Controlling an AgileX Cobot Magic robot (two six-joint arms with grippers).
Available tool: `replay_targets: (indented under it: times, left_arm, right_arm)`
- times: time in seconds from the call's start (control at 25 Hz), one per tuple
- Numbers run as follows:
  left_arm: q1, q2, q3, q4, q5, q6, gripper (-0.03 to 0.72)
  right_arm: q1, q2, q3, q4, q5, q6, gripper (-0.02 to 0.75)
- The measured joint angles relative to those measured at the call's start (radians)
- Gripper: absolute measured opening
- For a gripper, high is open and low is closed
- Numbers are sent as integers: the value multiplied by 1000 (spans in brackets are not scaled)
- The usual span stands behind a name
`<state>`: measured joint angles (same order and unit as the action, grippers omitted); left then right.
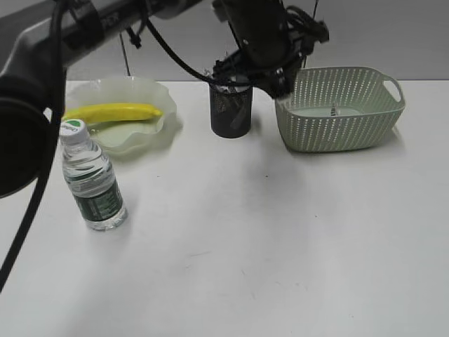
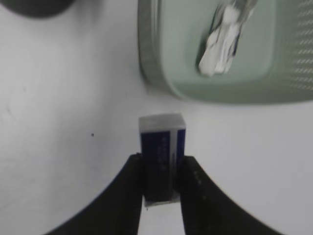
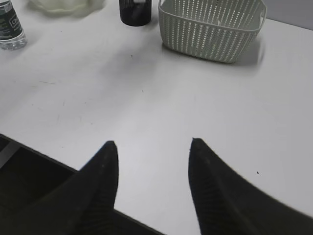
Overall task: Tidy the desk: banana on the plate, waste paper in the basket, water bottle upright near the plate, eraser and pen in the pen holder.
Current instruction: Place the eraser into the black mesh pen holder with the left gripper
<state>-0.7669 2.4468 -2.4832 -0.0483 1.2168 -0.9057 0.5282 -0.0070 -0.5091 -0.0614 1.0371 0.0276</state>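
Nearest us the water bottle (image 1: 92, 179) stands upright on the desk (image 1: 266, 239); behind it the banana (image 1: 112, 112) lies on the plate (image 1: 151, 133). Our left gripper (image 2: 160, 171) pinches the eraser (image 2: 161, 147) between pen holder (image 1: 231, 109) and basket (image 1: 340, 109), which holds waste paper (image 2: 220, 41). Right gripper (image 3: 152, 147) jaws gape.

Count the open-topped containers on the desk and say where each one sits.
3. The plate is at the back left with the banana on it, the pen holder is at the back middle, and the basket is at the back right. None appears hidden.
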Motion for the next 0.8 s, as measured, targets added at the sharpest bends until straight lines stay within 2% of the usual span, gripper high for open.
replay_targets:
  times: [0.12,0.28,0.48,0.8]
  left_arm:
    - [31,-15,-53,42,0,1,176]
    - [86,-14,-66,87,1,5,176]
    - [145,5,-67,117,-15,81,176]
    - [170,57,-67,147,-162,140,176]
  right_arm:
    - [0,0,0,0,0,0,382]
    - [0,0,0,0,0,1,382]
    - [0,0,0,0,0,1,382]
    - [0,0,0,0,0,1,382]
